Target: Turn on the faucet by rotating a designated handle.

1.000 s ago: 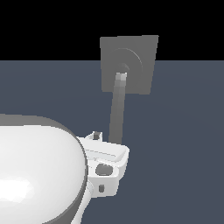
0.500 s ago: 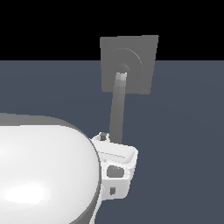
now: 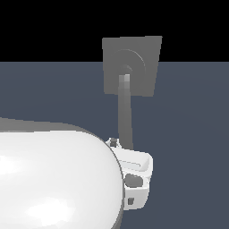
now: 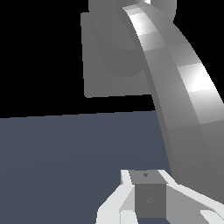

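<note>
The faucet [image 3: 132, 67] sits at upper centre of the exterior view, its handle [image 3: 125, 117] running down toward the gripper [image 3: 130, 167] at lower centre, probably lined up to push the bar sideways. The wrist view shows the handle [image 4: 183, 96] curving close beside one finger [image 4: 148, 197]; open or clenched, I cannot tell.

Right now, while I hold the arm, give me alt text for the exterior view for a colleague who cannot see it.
A long grey handle hangs down from a square grey faucet plate, its lower end meeting the white gripper. The arm's large glossy white body fills the lower part of the exterior view's left; whether the gripper is open or shut cannot be told.
</note>
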{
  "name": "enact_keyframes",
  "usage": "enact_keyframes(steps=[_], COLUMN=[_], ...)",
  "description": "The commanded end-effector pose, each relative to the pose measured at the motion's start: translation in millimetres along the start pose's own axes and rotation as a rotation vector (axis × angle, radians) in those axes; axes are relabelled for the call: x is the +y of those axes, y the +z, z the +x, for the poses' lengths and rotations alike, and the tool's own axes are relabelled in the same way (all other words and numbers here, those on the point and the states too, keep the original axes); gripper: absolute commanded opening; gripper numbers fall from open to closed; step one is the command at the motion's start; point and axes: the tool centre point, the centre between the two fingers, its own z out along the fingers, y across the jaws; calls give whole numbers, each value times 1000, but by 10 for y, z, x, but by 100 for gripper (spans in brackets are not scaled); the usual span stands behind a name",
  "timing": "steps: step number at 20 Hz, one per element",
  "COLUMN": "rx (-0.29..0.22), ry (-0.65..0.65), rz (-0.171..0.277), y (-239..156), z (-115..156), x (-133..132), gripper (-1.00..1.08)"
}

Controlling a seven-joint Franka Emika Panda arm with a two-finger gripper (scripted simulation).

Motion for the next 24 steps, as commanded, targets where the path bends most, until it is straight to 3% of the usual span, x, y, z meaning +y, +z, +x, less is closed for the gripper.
enact_keyframes(steps=[1, 18, 19, 20, 24], rx=[9, 9, 9, -36, -32], ry=[-7, -8, -8, 6, 5], rz=[-24, -25, -25, -13, -14], y=[38, 23, 23, -31, -27], z=[43, 92, 92, -137, -19], x=[205, 816, 816, 683, 794], gripper=[-100, -100, -100, -100, -100])
